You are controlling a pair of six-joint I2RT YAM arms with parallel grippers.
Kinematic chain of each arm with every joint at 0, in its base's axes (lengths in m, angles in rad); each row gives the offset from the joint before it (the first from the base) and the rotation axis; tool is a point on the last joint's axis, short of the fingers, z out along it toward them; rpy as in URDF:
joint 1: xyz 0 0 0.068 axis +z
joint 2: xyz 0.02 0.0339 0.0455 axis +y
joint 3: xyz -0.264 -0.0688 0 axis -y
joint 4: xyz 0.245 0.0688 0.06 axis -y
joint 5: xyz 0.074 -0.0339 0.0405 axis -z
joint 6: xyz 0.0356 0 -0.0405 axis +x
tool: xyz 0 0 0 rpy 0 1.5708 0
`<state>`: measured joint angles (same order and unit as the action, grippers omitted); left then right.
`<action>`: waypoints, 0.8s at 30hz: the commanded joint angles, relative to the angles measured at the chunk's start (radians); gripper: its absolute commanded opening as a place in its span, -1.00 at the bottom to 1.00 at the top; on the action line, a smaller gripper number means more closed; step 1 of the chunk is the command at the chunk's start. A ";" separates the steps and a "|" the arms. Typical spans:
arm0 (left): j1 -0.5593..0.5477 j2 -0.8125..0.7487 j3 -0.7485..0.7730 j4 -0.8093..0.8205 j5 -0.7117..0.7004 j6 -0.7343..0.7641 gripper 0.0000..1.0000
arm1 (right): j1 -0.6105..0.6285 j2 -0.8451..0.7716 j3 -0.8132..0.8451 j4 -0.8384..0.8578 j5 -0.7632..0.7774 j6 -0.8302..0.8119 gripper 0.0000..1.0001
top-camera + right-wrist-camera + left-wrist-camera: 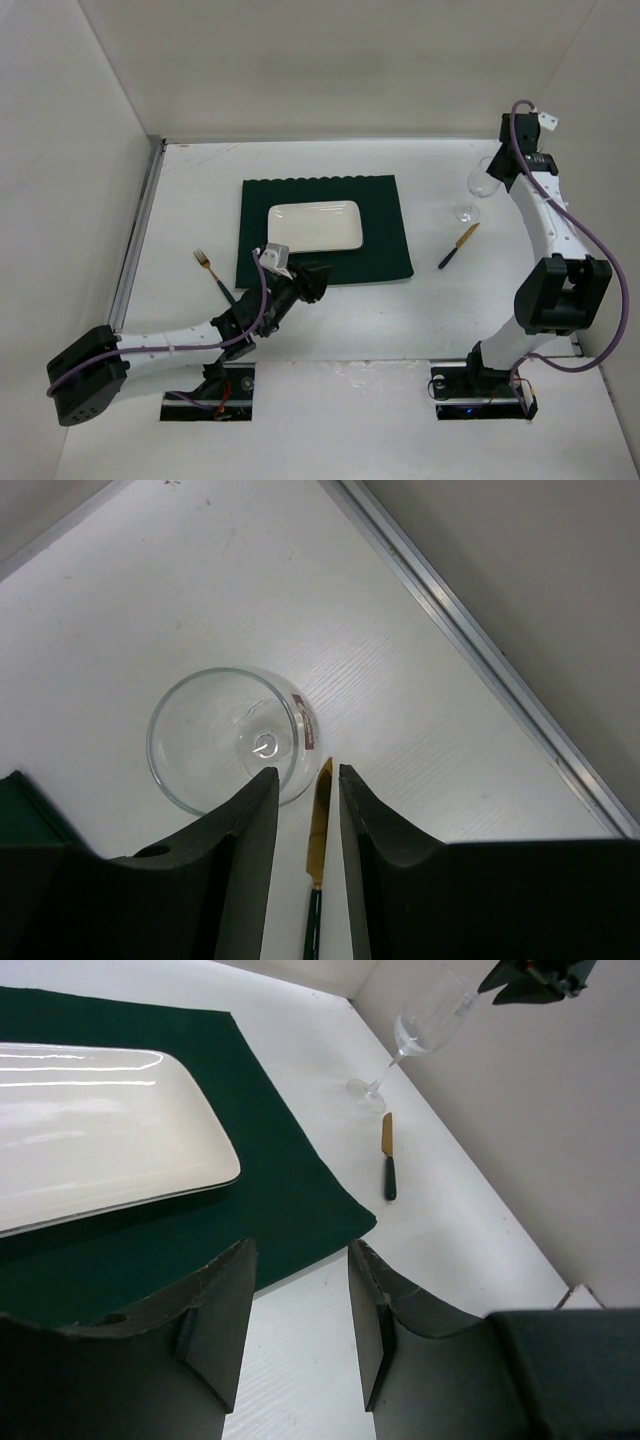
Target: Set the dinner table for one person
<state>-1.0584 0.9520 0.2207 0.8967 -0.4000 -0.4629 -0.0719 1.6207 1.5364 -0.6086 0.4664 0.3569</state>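
1. Top view: the dinner table (400,330) carries a green placemat (385,250) with a white plate (315,226) centred on it (that part looks done). The fork (213,275) lies askew left of the mat. The knife (458,246) lies askew to the right, and the wine glass (480,180) stands just behind it.
2. Left wrist: the left gripper (300,1260) has its jaws moderately apart and empty, by the mat's near edge.
3. Right wrist: the right gripper (308,780) is narrowly parted and holds nothing, above the glass and knife. Likely left: straighten the cutlery and move the glass closer.
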 commanded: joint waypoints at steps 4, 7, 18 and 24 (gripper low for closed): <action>-0.004 0.033 0.005 0.091 0.003 0.024 -0.22 | -0.002 -0.052 0.024 0.058 -0.018 -0.013 -0.27; 0.001 0.040 0.005 0.094 0.001 0.021 -0.22 | -0.009 -0.022 0.028 0.061 -0.034 -0.012 -0.27; 0.004 0.047 0.003 0.094 0.003 0.010 -0.22 | -0.018 0.034 0.037 0.069 -0.032 0.002 -0.32; 0.013 0.051 0.003 0.094 0.004 -0.008 -0.21 | -0.032 0.050 0.036 0.059 -0.025 -0.002 -0.39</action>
<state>-1.0565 1.0004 0.2207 0.9092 -0.3962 -0.4576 -0.0921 1.6592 1.5368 -0.5785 0.4347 0.3580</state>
